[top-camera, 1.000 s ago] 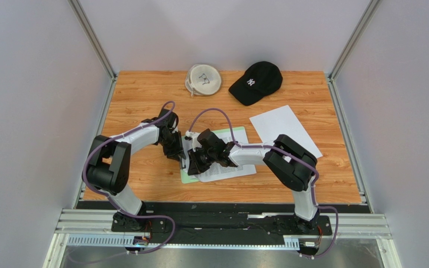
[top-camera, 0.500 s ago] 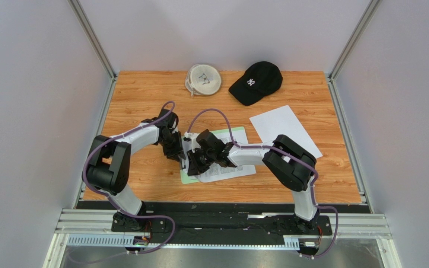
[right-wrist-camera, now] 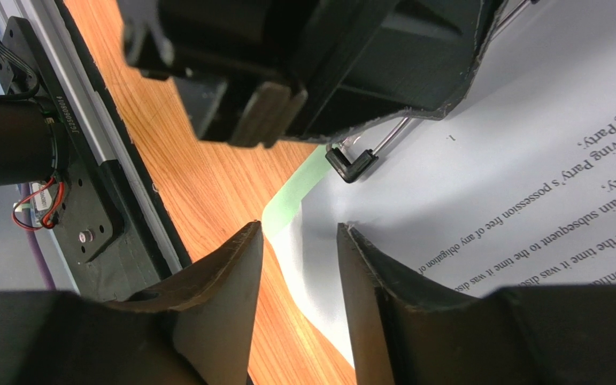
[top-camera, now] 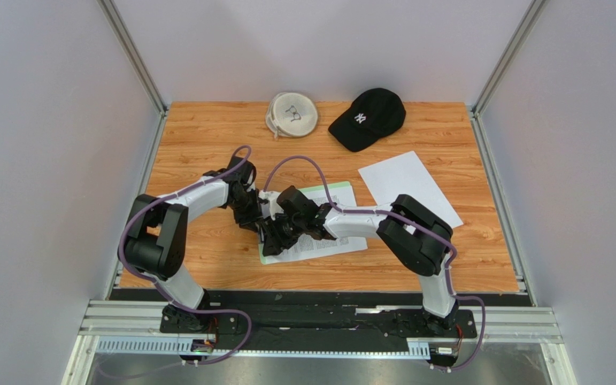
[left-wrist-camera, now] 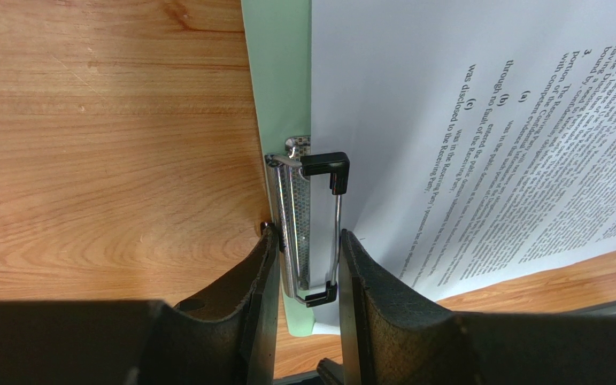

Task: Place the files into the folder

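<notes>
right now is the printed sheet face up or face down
Face up: the printed sheet shows its black text, lying on the mint-green clipboard.

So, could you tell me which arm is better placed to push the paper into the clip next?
Right. The right gripper, open, sits over the paper's corner; the left gripper is busy, clamped on the clipboard's clip.

mint-green folder (left-wrist-camera: 277,80), wht files (left-wrist-camera: 432,72) w/ blk text

Files (left-wrist-camera: 480,120) on mint folder (left-wrist-camera: 279,80) (text up)
</notes>
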`<action>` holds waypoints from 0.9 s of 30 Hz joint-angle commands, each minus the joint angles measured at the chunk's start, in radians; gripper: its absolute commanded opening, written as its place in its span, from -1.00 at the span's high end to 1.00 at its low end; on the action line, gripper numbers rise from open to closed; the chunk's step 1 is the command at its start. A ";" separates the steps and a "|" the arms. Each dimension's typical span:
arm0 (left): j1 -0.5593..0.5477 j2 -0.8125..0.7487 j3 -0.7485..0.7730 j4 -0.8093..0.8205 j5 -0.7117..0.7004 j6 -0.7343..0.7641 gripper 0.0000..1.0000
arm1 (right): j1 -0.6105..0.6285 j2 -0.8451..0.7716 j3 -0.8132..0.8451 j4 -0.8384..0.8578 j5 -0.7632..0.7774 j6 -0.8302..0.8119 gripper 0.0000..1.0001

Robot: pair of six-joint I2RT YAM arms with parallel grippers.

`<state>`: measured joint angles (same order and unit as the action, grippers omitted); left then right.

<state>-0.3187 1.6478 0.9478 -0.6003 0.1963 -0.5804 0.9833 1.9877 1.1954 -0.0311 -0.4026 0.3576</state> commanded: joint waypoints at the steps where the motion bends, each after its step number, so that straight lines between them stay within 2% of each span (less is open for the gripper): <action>1: -0.003 0.000 0.020 -0.009 0.003 0.004 1.00 | 0.000 -0.068 0.035 -0.056 0.028 -0.009 0.02; 6: -0.002 0.004 0.020 -0.007 0.006 0.002 1.00 | -0.015 -0.144 0.024 -0.067 0.006 0.015 -0.18; 13: -0.002 0.000 0.019 -0.006 0.008 0.005 1.00 | -0.066 -0.225 -0.014 -0.050 -0.051 0.052 -0.25; 17: -0.002 -0.006 0.016 -0.006 0.008 0.005 1.00 | -0.187 -0.294 -0.065 -0.087 0.019 0.113 -0.25; 21: -0.002 -0.006 0.016 -0.006 0.009 0.007 1.00 | -0.319 -0.369 -0.111 -0.209 0.184 0.121 -0.37; 23: -0.002 -0.005 0.016 -0.007 0.009 0.007 1.00 | -0.421 -0.394 -0.126 -0.274 0.217 0.138 -0.40; 27: -0.002 -0.009 0.016 -0.004 0.011 0.007 1.00 | -0.554 -0.400 -0.183 -0.300 0.238 0.118 -0.46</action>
<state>-0.3187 1.6505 0.9478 -0.6098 0.1974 -0.5785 0.5175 1.6161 1.0569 -0.2501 -0.2493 0.4709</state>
